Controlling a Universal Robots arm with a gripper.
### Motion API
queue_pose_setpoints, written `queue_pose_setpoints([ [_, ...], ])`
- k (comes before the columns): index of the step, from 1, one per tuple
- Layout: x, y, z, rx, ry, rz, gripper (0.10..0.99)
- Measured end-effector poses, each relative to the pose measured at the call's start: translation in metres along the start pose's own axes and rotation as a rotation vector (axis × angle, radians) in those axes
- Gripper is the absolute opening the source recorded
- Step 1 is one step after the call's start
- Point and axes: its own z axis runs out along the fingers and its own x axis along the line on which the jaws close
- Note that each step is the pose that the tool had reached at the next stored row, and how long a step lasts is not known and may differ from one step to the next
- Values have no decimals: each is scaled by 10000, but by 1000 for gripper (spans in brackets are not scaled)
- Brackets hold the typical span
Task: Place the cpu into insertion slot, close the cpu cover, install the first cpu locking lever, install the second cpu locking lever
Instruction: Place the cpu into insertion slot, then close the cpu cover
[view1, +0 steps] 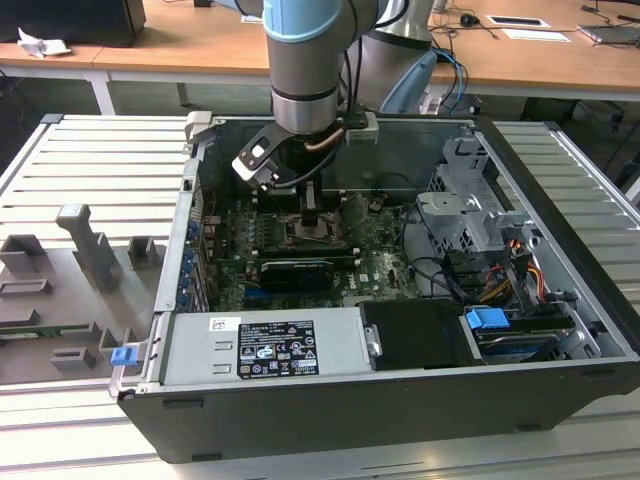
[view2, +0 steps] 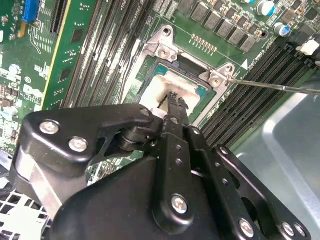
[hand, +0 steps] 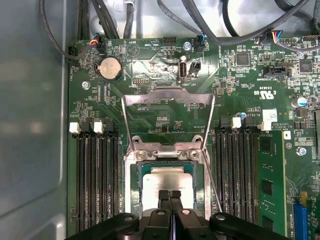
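One closed hand sits at edge of cpu.

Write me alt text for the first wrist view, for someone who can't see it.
The gripper, fingers shut together, hangs right above the cpu, which lies flat in the insertion slot on a green motherboard. The cpu cover stands swung open on the side away from the gripper, and black memory slots flank the socket.

An open black case lay on the slatted counter, holding a green board with a coin battery and memory slots, a power supply, a drive cage and cables, with grey fixtures beside it.
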Motion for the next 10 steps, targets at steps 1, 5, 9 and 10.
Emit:
queue_pose_setpoints([
  [1, 0, 0, -5, 0, 0, 0, 106],
  [5, 1, 2, -27, -1, 2, 1, 106],
  [9, 4, 87, -83, 101, -1, 2, 106],
  [10, 4, 150, -79, 147, -2, 2, 106],
])
